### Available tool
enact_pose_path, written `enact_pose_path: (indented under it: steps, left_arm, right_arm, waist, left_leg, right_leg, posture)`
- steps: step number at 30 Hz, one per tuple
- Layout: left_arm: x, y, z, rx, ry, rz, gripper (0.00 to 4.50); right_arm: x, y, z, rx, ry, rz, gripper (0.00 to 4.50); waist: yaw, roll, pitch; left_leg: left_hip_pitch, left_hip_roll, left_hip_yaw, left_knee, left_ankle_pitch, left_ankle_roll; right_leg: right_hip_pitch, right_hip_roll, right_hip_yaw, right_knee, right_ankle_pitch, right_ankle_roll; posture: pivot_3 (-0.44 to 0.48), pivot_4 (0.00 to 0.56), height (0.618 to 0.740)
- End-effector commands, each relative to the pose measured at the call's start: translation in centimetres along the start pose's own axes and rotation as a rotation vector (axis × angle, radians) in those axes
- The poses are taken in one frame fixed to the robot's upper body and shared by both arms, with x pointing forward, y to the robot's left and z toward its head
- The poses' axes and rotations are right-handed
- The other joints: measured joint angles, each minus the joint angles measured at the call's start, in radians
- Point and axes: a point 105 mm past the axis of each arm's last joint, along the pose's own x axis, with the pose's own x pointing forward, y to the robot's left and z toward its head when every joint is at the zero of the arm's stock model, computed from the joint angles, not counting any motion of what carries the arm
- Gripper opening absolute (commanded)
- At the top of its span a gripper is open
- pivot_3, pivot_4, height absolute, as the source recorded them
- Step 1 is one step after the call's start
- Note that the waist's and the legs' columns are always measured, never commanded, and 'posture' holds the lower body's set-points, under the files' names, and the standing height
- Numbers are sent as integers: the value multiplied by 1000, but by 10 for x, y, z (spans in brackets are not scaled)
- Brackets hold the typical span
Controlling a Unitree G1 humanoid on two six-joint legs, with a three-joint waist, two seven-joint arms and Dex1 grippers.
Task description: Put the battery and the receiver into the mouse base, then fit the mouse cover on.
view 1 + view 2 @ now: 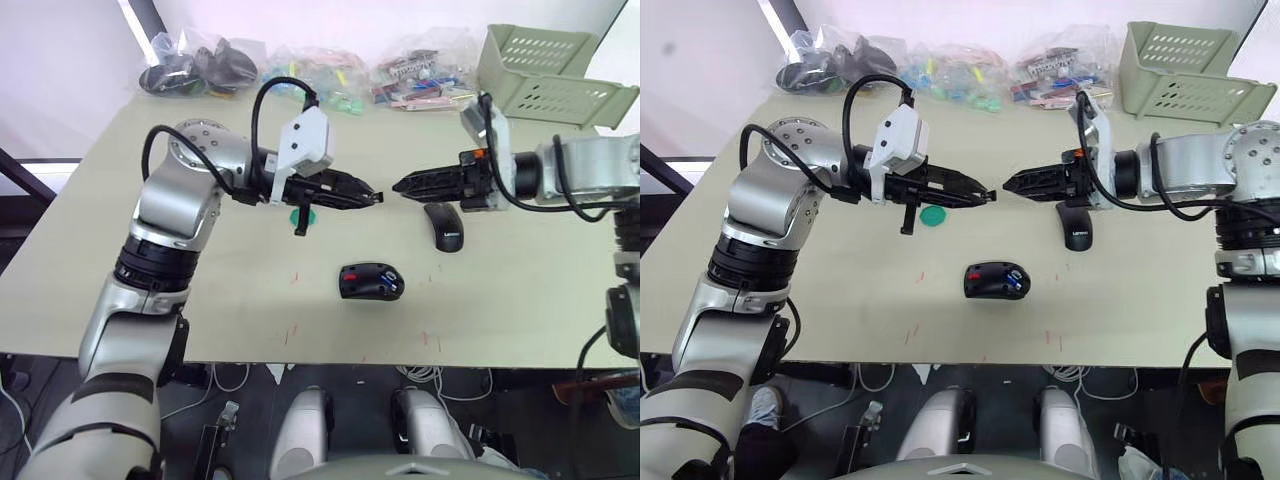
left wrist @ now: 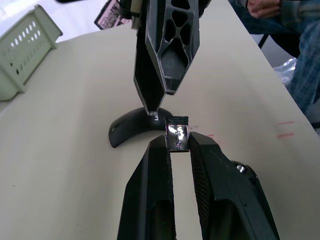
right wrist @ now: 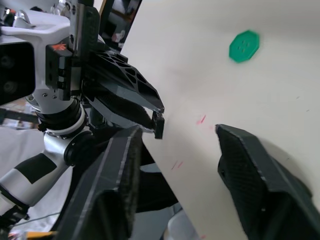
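left tool: clamped on the receiver, which sticks out past the fingertips; held in the air above the table.
right tool: fingers about half open and closing, nothing in them; tip facing the left tool tip, a small gap between.
step: looks like a tool-to-tool handover of the receiver, judging by the two tips lined up nose to nose.
mouse base: on the table near the front edge, open side up, red parts visible; blue battery appears to be already seated inside.
mouse cover: on the table just under the right tool, apart from the base.
how: bring the right fingers around the exposed end of the receiver, close fully, only then let go with the left.
risk: tiny part, little overlap; off-centre pinch could flick it away.
other: green disc on the table below the left tool, keep off it.
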Motion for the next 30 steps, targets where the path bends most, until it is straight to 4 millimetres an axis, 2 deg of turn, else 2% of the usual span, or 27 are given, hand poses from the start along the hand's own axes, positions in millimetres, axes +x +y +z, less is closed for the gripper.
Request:
enact_pose_path:
  steps: [1, 12, 15, 30]
  left_arm:
    - [-5, 4, 8, 57, 11, 14, 10]
    - [-6, 5, 5, 45, 27, 24, 10]
    - [-6, 4, 4, 42, 29, 21, 10]
    - [-3, 3, -1, 34, 29, 14, 10]
  right_arm:
    - [-4, 17, 9, -33, -7, 46, 2483]
    - [6, 14, 8, -13, 5, 46, 2483]
    - [9, 13, 7, -6, -3, 48, 1776]
    - [13, 11, 4, -6, -26, 46, 1776]
  waist:
    - [0, 0, 0]
    - [0, 1, 1]
    - [0, 1, 1]
    - [-1, 1, 1]
  left_leg:
    - [-1, 0, 0, 0, 0, 0]
    - [-1, 0, 0, 0, 0, 0]
    - [-1, 0, 0, 0, 0, 0]
    - [-1, 0, 0, 0, 0, 0]
  right_leg:
    - [-1, 0, 0, 0, 0, 0]
    - [-1, 0, 0, 0, 0, 0]
    - [-1, 0, 0, 0, 0, 0]
    - [-1, 0, 0, 1, 0, 0]
  posture:
    - [0, 150, 740]
    - [0, 150, 740]
    - [0, 150, 740]
    - [0, 150, 740]
